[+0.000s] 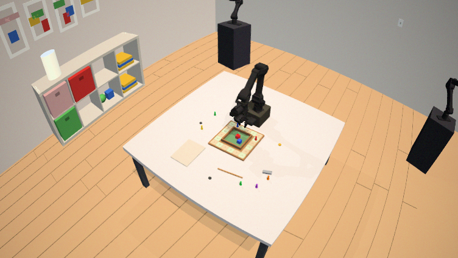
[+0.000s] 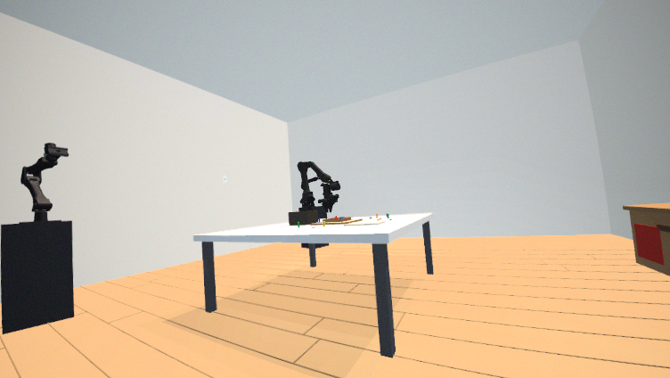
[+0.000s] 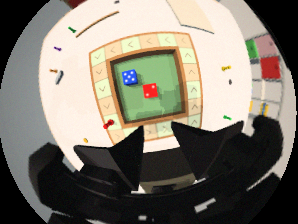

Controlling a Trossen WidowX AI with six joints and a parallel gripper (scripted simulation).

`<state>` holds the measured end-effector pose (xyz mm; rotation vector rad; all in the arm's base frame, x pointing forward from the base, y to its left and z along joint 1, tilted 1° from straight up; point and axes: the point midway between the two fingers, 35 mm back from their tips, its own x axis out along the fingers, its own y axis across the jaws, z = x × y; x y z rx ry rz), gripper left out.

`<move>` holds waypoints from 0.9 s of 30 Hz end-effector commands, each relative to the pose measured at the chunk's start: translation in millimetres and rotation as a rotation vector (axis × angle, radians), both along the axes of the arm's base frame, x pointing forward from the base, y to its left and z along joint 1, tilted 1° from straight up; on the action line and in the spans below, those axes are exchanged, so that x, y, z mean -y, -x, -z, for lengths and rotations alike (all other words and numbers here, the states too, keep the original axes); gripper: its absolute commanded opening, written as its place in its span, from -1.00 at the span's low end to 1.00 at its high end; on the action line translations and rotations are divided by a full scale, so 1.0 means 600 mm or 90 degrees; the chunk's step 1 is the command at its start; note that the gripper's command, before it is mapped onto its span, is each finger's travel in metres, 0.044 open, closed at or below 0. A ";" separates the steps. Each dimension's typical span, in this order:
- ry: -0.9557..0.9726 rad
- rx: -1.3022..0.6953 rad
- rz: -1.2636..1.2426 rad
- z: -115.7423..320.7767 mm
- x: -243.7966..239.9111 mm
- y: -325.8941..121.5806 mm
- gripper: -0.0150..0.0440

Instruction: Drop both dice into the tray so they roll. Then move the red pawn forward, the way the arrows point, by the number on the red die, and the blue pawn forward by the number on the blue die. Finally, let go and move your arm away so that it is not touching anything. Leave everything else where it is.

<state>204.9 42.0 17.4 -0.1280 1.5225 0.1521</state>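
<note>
The blue pawn (image 1: pixel 237 125) (image 2: pixel 319 220), presumably light, stiff and slippery, is best pinched gently round its body by the empty, part-opened gripper (image 1: pixel 242 124) (image 2: pixel 330 209) (image 3: pixel 157 125).

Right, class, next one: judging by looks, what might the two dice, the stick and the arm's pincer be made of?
Blue die and red die: probably plastic, evenly coloured with pale pips.
Stick: likely wood, from its brown tone; painted plastic is possible.
Pincer: black, fairly matt; plastic or coated metal, I can't tell which.
</note>
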 end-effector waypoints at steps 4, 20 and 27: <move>0.013 -0.011 -0.270 0.007 0.126 0.047 0.19; 0.014 -0.011 -0.271 0.030 0.129 0.048 0.19; 0.014 -0.011 -0.271 0.042 0.129 0.047 0.19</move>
